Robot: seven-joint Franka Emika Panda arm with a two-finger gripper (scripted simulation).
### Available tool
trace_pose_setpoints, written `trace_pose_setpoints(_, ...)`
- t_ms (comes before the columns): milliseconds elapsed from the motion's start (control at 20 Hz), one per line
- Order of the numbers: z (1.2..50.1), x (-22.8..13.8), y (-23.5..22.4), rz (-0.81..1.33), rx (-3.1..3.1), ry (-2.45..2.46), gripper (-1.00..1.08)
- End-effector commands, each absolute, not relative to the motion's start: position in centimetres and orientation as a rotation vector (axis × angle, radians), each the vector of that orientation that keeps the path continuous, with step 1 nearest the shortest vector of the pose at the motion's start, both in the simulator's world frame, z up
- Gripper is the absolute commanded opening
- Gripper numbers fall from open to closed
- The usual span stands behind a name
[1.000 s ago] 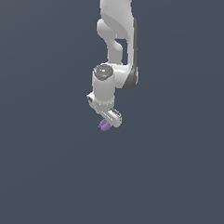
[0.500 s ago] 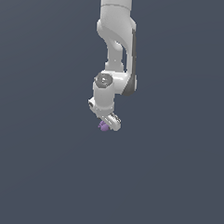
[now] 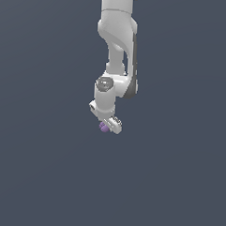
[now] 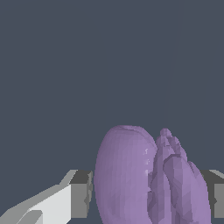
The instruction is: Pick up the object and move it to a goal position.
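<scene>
The object (image 3: 104, 127) is a small purple lumpy thing, seen under the white arm in the exterior view, mostly hidden by the hand. My gripper (image 3: 107, 126) is open around it and it rests on the plain grey floor. In the wrist view the object (image 4: 144, 179) fills the space between the two grey-tipped fingers (image 4: 81, 194), with a smooth rounded lobe on one side and ridged bumps on the other. My gripper (image 4: 146, 197) stands open on both sides of it.
Nothing but a flat dark grey-blue ground (image 3: 46, 177) shows around the arm. The white arm (image 3: 117, 44) comes down from the upper edge of the exterior view.
The arm has moved slightly down toward the purple object in the exterior view over the last second. There is no grip on it yet.
</scene>
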State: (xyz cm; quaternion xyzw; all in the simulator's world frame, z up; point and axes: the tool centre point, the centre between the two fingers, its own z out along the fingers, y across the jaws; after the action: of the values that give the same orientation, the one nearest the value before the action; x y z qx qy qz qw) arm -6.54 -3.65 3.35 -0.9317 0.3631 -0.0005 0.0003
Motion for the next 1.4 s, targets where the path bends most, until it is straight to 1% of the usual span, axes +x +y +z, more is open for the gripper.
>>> trace_pose_setpoints(0, 3.3, -6.6, -3.7, 0.000, -2.927, 1.142, -1.00)
trace_pose_setpoints(400, 3.6, -6.5, -3.6, -0.002, -2.926, 1.141, -1.00)
trace_pose_setpoints(700, 5.5, -6.5, -3.1, -0.002, -2.926, 1.141, -1.00)
trace_pose_setpoints(1000, 9.4, -6.4, -2.3, -0.001, -2.926, 1.142, -1.00)
trace_pose_setpoints(1350, 16.2, -6.3, -0.7, -0.001, -2.926, 1.144, -1.00)
